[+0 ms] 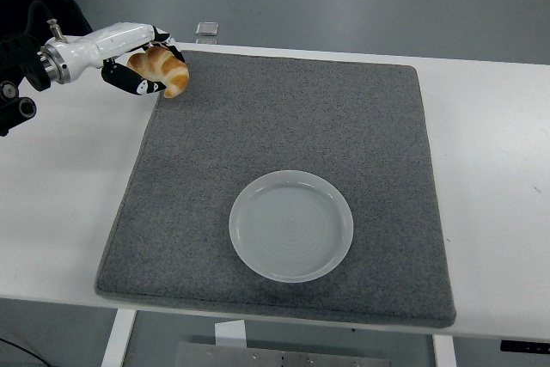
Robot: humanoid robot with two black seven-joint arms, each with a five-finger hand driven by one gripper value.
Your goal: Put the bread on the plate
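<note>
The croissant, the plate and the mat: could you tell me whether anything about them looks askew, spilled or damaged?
Nothing stands out. The croissant looks whole in the left hand, held at the grey mat's far left corner. The white plate sits empty and flat on the mat, which lies smooth on the table.

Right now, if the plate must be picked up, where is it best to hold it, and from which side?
The plate lies flat and empty on the grey mat, so probably grip its thin raised rim, from the near side, where nothing stands around it.
</note>
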